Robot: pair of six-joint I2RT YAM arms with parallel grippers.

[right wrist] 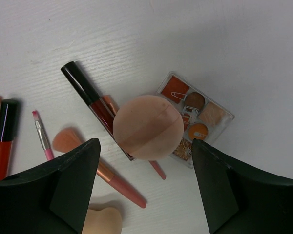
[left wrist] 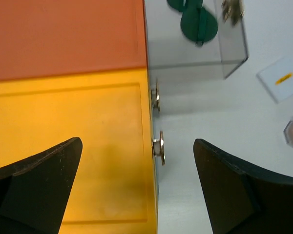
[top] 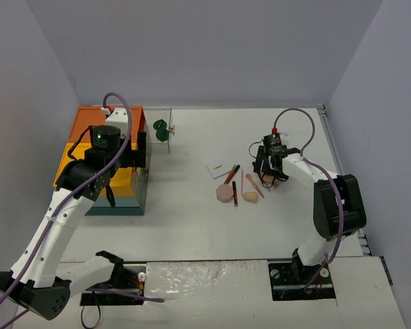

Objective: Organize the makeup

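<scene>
1. Nearest the lens in the left wrist view are the two dark fingers (left wrist: pixel 34 185) of the left jaws. They're spread wide with nothing between them, hanging over the yellow half of the teal box (left wrist: pixel 88 126) and a strip of bare bench (left wrist: pixel 195 156).
2. That same view picks up two metal knobs (left wrist: pixel 158 145) on the box's edge. A clear tray (left wrist: pixel 229 58) juts out beside the orange half, with the dark green pieces (left wrist: pixel 199 24) inside. From the top camera the knobs can't be made out, and the left arm covers a good chunk of the box.
3. In the right wrist view the right jaws are partly spread and straddle a round peach puff (right wrist: pixel 147 127). There's a gap on both sides, so they're gripping nothing. The puff lies on a dark red lip gloss tube (right wrist: pixel 88 95) and one corner of the palette (right wrist: pixel 207 117).
4. The top camera hides that puff and palette under the right wrist. It does show the rest of the makeup in a loose cluster mid-bench, well apart from the box: a white card (top: pixel 216 170), a pink round pad (top: pixel 225 193), a peach sponge (top: pixel 250 197) and thin pencils (top: pixel 235 193).
</scene>
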